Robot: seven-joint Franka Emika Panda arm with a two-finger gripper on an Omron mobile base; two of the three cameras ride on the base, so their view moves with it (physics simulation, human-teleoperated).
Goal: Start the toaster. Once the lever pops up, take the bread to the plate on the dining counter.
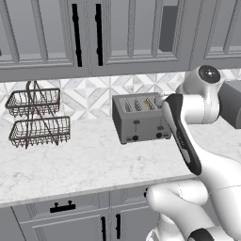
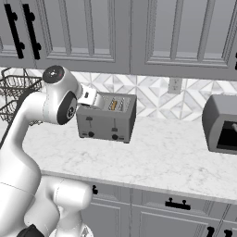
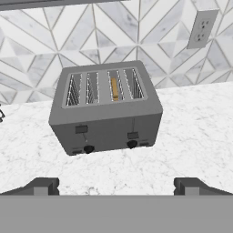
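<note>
The claw (image 3: pixel 116 186) hangs wide and released, with nothing between its two dark tips, which rise at the bottom of the hand view, well apart, short of the toaster (image 3: pixel 105 108).

Going left to right in the left base view: a two-tier wire basket rack (image 1: pixel 36 117) stands at the left of the marble bench (image 1: pixel 84 164), the toaster sits at centre against the patterned backsplash, and the white arm crosses the right side of the frame, hiding the toaster's right end. In the right base view a dark grey appliance (image 2: pixel 221 124) sits at the far right of the bench, well apart from the toaster.

The bread (image 3: pixel 114 88) stands on edge in the third slot from the left, a tan sliver showing among the wires. Of the two front levers, the left lever (image 3: pixel 81 129) looks to be in its raised position and the right lever (image 3: pixel 133 135) pressed down.

I'd judge the task is past its first step: the toaster is started and its lever has yet to pop up. The next move calls for waiting for the right lever, the one seemingly serving the bread's slot, to pop up, then taking the bread.
</note>
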